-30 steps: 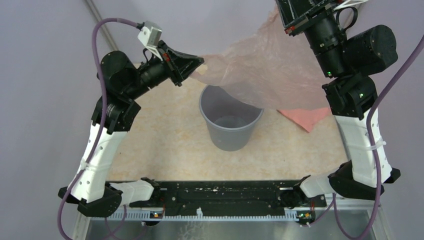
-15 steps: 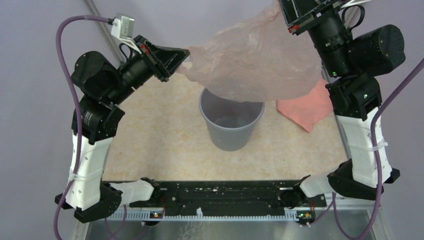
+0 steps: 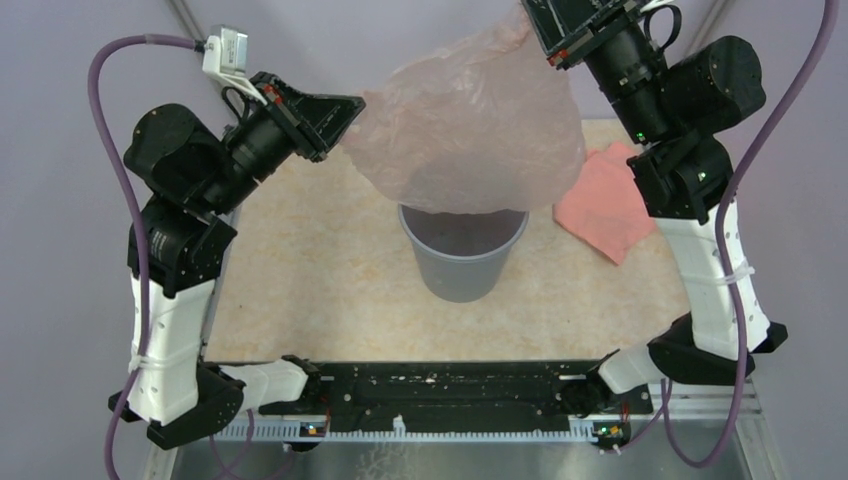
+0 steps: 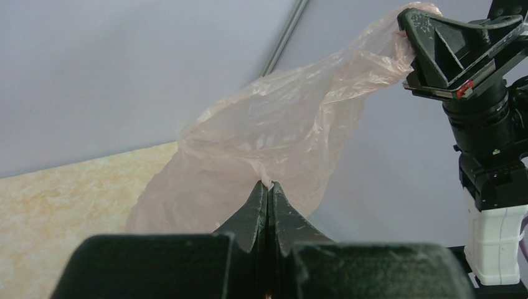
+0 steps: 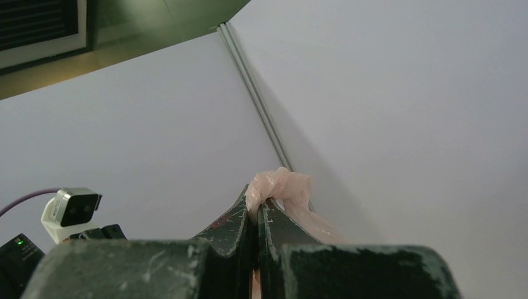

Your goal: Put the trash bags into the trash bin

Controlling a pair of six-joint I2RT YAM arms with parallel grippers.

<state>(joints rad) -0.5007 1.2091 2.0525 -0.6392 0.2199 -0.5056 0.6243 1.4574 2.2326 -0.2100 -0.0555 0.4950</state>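
Observation:
The translucent pale pink trash bag (image 3: 470, 130) hangs spread in the air between both grippers, its lower edge above the grey trash bin (image 3: 462, 258). My left gripper (image 3: 352, 115) is shut on the bag's left edge; the left wrist view shows the bag (image 4: 274, 143) pinched at the gripper's tips (image 4: 268, 185). My right gripper (image 3: 535, 15) is shut on the bag's top right corner; the right wrist view shows a bunched bit of bag (image 5: 280, 187) at the tips (image 5: 257, 205). The bin stands upright at mid table.
An opaque salmon-pink folded bundle (image 3: 600, 205) lies on the tabletop right of the bin, beside the right arm. Purple cables (image 3: 120, 120) loop by the left arm. Grey walls stand behind the beige tabletop (image 3: 320, 280).
Both arms have carried the bag leftward, the left one also higher. The bag now hangs bunched over the bin instead of stretched to the right, uncovering the salmon bundle.

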